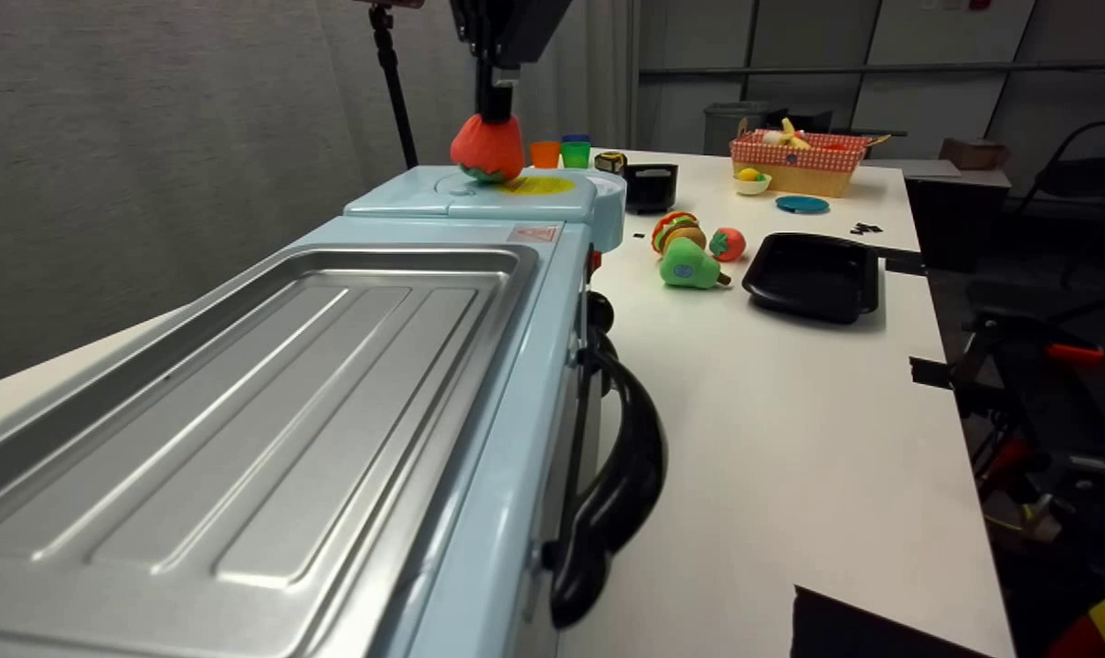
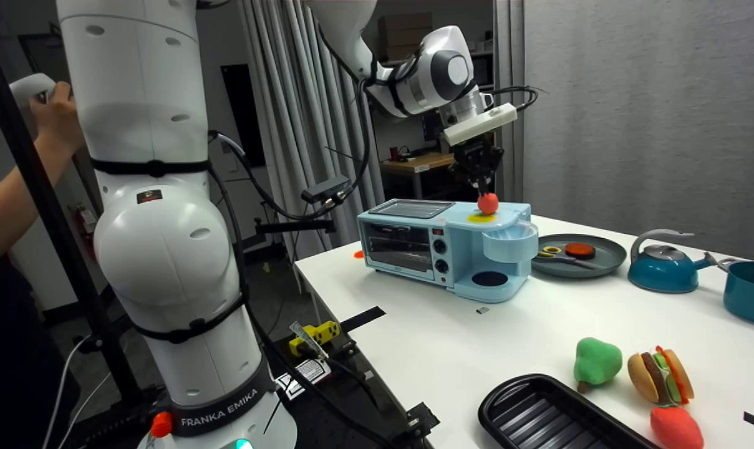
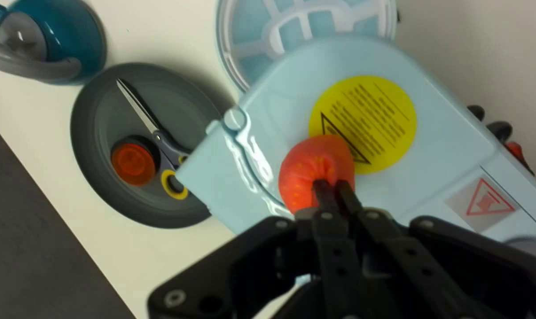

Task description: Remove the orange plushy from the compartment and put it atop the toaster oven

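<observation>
The orange plushy [image 1: 481, 148] is round and orange-red, with its green patch facing down. It also shows in an exterior view [image 2: 488, 203] and the wrist view [image 3: 301, 177]. My gripper [image 1: 494, 111] is shut on its upper end, pinching the soft surface; the fingertips press into it in the wrist view [image 3: 335, 185]. The plushy is over the flat pale-blue end of the toaster oven [image 2: 461, 262], beside the yellow round label [image 3: 374, 119]. Its underside is at or just above that top; I cannot tell if it touches. The oven's ribbed metal top [image 1: 260, 439] lies alongside.
A grey plate [image 3: 161, 88] with scissors and a red disc, and a teal kettle [image 2: 667, 274], stand beside the oven. A black dish [image 1: 812, 279], a green pear [image 1: 689, 263], a toy burger [image 2: 660, 376] and a red toy [image 2: 676, 427] lie on the table.
</observation>
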